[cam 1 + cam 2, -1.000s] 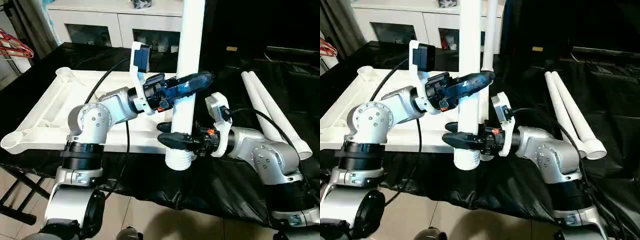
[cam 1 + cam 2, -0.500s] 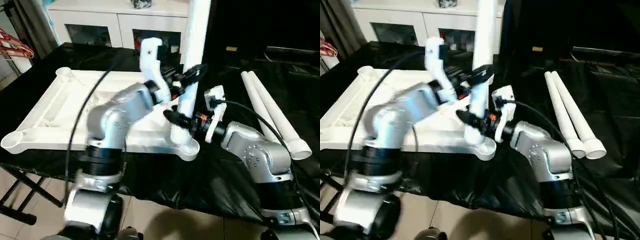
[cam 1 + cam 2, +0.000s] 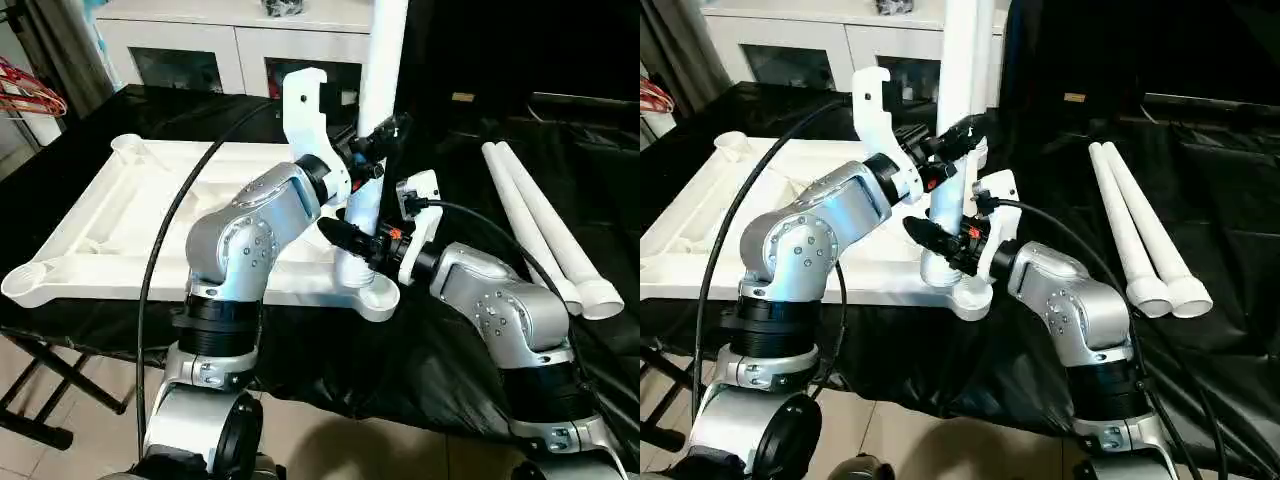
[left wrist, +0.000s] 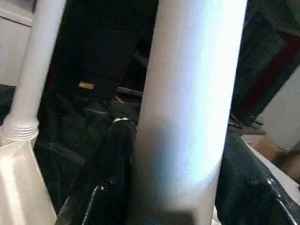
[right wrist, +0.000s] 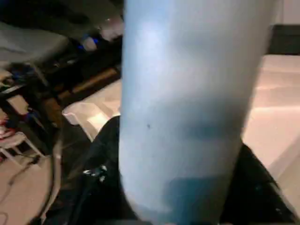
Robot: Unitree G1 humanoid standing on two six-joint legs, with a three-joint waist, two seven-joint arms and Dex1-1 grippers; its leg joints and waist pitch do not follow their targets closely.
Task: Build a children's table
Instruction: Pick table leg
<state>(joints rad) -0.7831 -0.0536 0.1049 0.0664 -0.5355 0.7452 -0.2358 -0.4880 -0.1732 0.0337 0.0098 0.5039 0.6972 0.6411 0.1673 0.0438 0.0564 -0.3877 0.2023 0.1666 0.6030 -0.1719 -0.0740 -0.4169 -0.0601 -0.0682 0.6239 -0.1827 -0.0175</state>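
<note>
An upright leg is held by the left gripper above and the right gripper below, jaws closed on it, over the near-right socket of the upturned table top on the black-draped bench; seating it calls for screwing it in, 2 legs remaining at right.

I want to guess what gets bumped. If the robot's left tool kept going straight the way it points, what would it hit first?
The upright white leg. The left tool already has its fingers on both sides of that leg, so nothing else lies ahead. Behind it is dark cloth, though depth there is hard to judge.
</note>
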